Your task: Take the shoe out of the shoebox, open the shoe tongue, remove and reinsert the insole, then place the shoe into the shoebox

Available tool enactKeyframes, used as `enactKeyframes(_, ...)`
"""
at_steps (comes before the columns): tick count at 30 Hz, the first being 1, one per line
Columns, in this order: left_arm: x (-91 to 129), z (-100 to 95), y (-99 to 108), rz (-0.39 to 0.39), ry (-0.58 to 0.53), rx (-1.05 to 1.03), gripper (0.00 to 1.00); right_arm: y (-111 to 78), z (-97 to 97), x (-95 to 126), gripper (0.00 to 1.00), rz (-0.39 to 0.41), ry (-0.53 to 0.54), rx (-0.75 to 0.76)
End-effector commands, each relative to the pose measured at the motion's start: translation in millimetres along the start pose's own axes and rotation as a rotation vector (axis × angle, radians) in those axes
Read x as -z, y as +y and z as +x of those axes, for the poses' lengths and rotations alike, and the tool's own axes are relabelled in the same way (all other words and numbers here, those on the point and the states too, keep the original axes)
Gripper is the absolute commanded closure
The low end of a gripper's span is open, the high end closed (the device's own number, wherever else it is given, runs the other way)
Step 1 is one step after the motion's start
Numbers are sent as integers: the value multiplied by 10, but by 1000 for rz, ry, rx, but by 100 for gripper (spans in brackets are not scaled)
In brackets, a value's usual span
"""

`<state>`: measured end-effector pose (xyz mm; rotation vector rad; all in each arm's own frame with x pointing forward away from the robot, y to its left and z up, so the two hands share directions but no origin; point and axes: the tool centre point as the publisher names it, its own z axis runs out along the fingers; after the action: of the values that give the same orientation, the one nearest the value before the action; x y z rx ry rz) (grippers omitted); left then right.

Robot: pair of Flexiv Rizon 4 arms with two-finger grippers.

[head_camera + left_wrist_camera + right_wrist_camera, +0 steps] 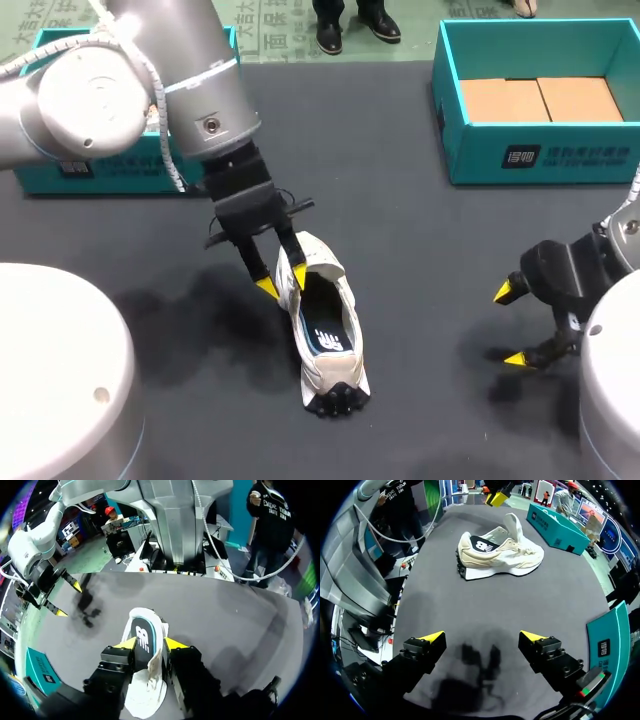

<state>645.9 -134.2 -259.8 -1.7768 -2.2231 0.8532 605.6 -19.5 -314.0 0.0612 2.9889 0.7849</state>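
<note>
- head view: 1 shoe [335, 378], cream-white, stands upright on the dark table [420, 250], outside both boxes, heel toward the robot.
- its tongue [318, 258] is lifted; 1 dark insole [325, 335] lies inside.
- left gripper [282, 282] hovers above the shoe, clear of the tongue.
- right gripper [511, 325] is spread wide, holding nothing, above bare table, well apart from the shoe.
- 2 teal boxes at the far edge: right shoebox [545, 160], and left shoebox [60, 178] partly behind the left arm [150, 80].
</note>
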Motion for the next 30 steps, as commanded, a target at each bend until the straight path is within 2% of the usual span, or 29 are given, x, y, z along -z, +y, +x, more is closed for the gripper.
enactKeyframes(1, 7, -83, 21, 1, 183, -27, 70, 0, 59, 63, 0, 2, -7, 0)
enactKeyframes(5, 34, -105, 19, -33, 242, -55, 70, 0, 59, 63, 0, 2, -7, 0)
enactKeyframes(6, 36, -109, 21, -36, 254, -60, 73, 0, 59, 63, 0, 2, -7, 0)
enactKeyframes(7, 39, -115, 23, -36, 266, -62, 93, 0, 59, 63, 0, 2, -7, 0)
enactKeyframes(8, 41, -122, 23, -45, 281, -68, 100, 0, 59, 63, 0, 2, -7, 0)
enactKeyframes(14, -18, -169, -9, -42, 361, -81, 100, 0, 59, 63, 0, 2, -7, 0)
enactKeyframes(15, -3, -185, -21, -30, 332, -93, 100, 0, 59, 63, 0, 2, -7, 0)
enactKeyframes(28, -3, -185, -21, -30, 332, -93, 100, 0, 59, 63, 0, 2, -7, 0)
enactKeyframes(30, -114, -211, -38, -66, 363, -86, 100, 0, 59, 63, 0, 2, -7, 0)
